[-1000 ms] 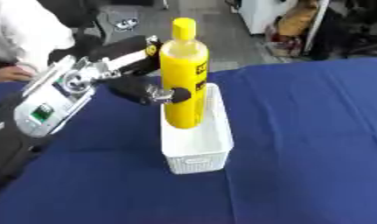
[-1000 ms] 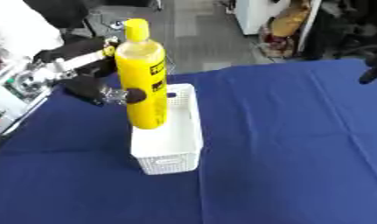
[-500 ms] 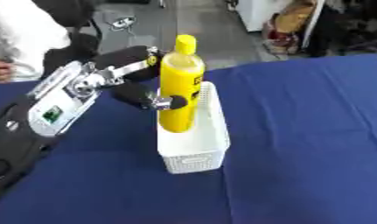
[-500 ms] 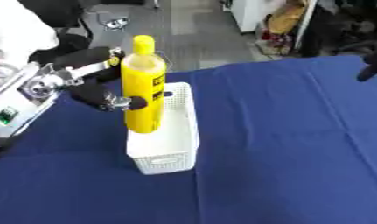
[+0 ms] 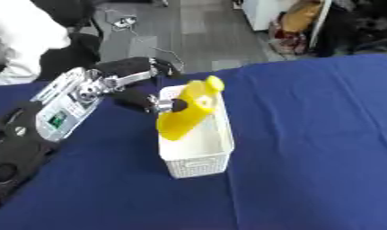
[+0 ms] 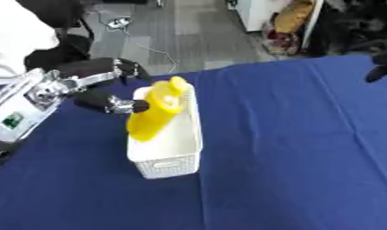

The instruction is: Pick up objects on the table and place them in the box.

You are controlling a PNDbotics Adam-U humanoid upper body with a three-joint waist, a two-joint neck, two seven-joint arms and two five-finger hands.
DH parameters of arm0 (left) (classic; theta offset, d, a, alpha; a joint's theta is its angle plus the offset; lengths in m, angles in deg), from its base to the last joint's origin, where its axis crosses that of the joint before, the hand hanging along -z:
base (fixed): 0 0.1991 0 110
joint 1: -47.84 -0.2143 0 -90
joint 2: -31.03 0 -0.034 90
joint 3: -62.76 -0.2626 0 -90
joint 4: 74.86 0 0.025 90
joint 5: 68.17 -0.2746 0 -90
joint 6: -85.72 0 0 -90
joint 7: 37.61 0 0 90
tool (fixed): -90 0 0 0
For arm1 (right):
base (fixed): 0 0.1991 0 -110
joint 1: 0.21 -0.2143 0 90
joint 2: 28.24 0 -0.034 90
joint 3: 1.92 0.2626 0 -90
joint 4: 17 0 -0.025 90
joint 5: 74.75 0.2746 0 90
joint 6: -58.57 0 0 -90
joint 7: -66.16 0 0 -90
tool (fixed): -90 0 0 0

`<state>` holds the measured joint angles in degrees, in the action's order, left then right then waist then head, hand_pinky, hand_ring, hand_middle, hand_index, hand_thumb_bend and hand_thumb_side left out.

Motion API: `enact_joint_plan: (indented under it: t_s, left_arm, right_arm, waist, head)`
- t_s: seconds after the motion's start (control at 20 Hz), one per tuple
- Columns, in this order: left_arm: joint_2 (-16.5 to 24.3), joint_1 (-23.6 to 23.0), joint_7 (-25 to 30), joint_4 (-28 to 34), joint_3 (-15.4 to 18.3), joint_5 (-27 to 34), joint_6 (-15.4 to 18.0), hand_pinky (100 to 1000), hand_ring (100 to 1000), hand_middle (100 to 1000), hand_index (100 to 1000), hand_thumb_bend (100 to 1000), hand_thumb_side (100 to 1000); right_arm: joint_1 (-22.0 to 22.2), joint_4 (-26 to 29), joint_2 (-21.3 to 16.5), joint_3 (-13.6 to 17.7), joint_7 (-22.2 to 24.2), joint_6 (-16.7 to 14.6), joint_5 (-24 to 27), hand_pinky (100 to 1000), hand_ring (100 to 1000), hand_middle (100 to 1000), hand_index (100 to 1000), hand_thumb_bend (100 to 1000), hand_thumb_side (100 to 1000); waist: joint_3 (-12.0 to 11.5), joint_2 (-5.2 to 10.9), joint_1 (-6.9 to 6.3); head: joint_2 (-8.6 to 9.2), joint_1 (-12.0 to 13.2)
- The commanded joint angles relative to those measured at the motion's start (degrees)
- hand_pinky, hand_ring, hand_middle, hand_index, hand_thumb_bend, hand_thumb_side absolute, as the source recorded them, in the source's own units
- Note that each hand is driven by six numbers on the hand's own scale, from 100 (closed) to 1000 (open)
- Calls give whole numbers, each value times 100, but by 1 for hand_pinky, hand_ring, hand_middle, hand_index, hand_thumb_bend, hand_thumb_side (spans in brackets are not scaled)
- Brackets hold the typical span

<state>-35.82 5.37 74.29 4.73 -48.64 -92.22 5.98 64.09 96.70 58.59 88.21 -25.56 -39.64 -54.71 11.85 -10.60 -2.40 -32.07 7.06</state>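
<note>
A yellow bottle leans inside the white slotted box, its base down near the box's left wall and its cap tilted to the far right. My left hand is just left of the box, open. Its upper fingers are spread away from the bottle, while a lower fingertip still touches the bottle's side. A dark part of my right hand shows at the right edge of the right eye view, over the cloth; its state is hidden.
The box stands on a table under a blue cloth, with open cloth to the right and in front. My left forearm lies across the table's left side. A person in white sits beyond the far left edge.
The bottle was upright in my left hand's grasp over the box; now it has dropped lower and tipped to the right inside the box, and my left hand's fingers have spread off it.
</note>
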Motion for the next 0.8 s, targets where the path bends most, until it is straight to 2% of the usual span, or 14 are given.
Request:
enact_joint_plan:
  t_s: [0.05,0.25,0.65,0.75,0.8]
  left_arm:
    - [72,137,-110,69,128,-24,-13,707,853,877,914,550,950]
    - [65,137,-298,91,159,41,-9,698,848,876,915,550,948]
    - [69,78,-1053,371,345,513,-51,675,840,876,915,550,923]
    - [100,28,-1219,574,420,701,-80,666,835,872,913,546,912]
    - [125,-11,-1314,721,466,814,-88,665,834,872,913,547,910]
  right_arm:
    - [-99,89,-77,13,17,3,19,451,556,553,879,100,913]
    - [-94,89,-80,15,16,2,17,451,556,552,879,100,912]
    - [-63,89,-100,26,1,4,4,451,556,552,880,100,911]
    - [-44,89,-115,32,-5,7,-3,451,556,552,880,100,911]
    - [-31,89,-125,38,-11,9,-8,451,556,552,880,101,911]
  waist:
    - [-5,84,13]
    - [-13,84,15]
    - [-53,90,21]
    - [-77,95,24]
    - [-99,97,26]
  head:
    - [26,15]
    - [29,5]
    - [65,-14]
    - [128,-27]
    - [259,-45]
